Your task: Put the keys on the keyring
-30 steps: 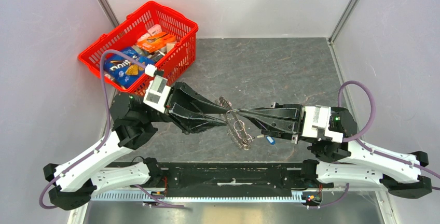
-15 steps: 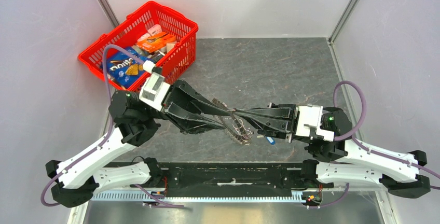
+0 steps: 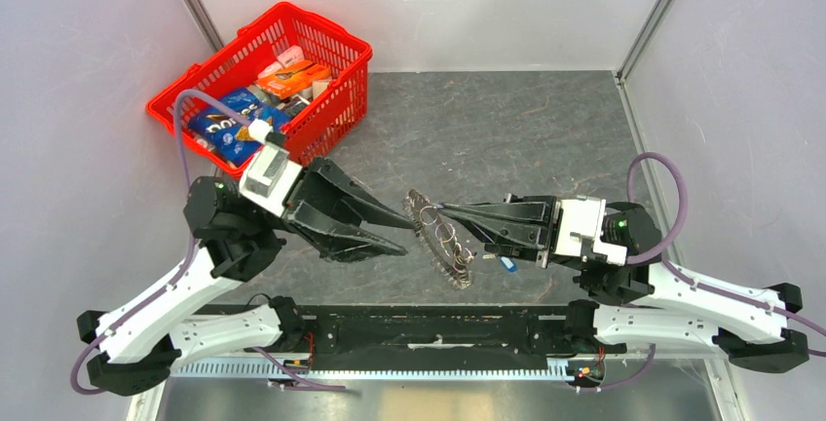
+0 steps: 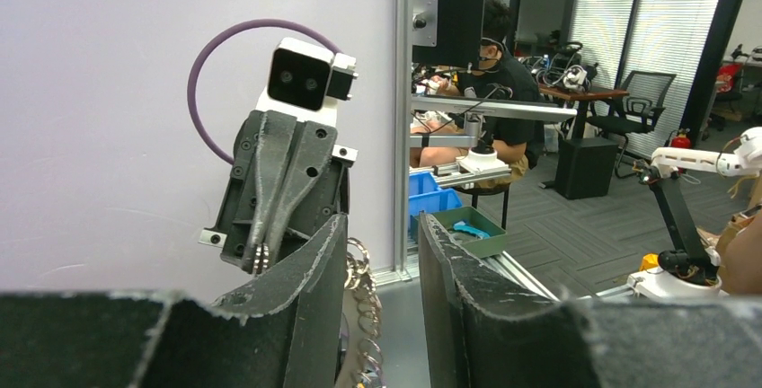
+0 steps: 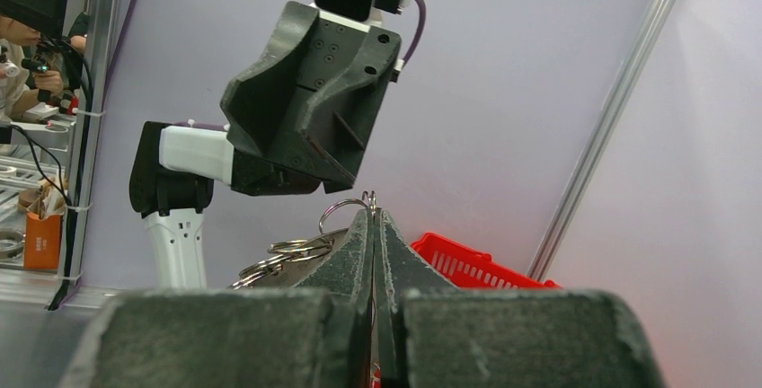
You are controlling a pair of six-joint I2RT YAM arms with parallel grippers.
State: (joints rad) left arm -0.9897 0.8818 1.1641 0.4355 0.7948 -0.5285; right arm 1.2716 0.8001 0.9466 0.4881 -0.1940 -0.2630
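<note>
Your right gripper (image 3: 434, 210), clamped on the keyring (image 5: 334, 213), steadies the keys (image 3: 450, 263) high above the table. Your left gripper (image 3: 407, 234) waits half-open and empty.

Keys: fan hung at the right fingertips.
Silvery-grey keys (image 3: 440, 246), fanned in a toothed arc, hung on edge from a wire keyring (image 5: 344, 212) pinched at the tips of the right gripper (image 3: 435, 211); a tiny blue-headed key (image 3: 507, 263) lay apart, beside those fingers' near side.
</note>
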